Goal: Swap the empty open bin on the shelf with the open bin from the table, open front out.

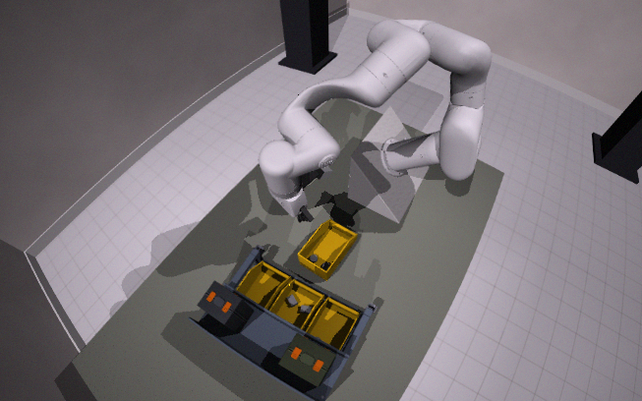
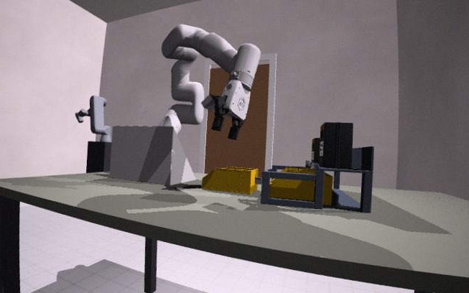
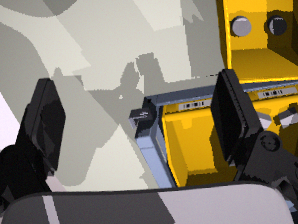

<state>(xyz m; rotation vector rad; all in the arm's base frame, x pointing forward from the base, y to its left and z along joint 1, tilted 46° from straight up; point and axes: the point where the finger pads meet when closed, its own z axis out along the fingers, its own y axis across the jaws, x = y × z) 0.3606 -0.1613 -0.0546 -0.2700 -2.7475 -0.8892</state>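
Top view: a yellow bin with parts (image 1: 327,247) stands on its base on the grey-green table top (image 1: 433,258), just in front of the shelf (image 1: 369,318) and apart from it. Its long axis runs on a diagonal from the shelf side toward the arm's wedge-shaped pedestal (image 1: 387,199), and the two small dark parts (image 1: 319,259) lie at the end nearest the shelf. Which end is the open front cannot be told from this view. On the shelf three yellow bins sit side by side behind the front lip, long axes running into the shelf: the left shelf bin (image 1: 262,281) looks empty, the middle shelf bin (image 1: 295,301) holds grey parts, and the right shelf bin (image 1: 333,320) also shows no parts. A black case (image 1: 223,305) and a green case (image 1: 308,362) with orange clasps stand on the shelf's upper board. The gripper (image 2: 225,130) hangs in the air above the table, tilted downward, just beyond the far end of the bin on the table and well above it in the exterior view. Its fingers are spread to their widest, with nothing between them and touching nothing. Through the wrist view the table top shows between the fingers, with the shelf's front corner and yellow bins off to the right.
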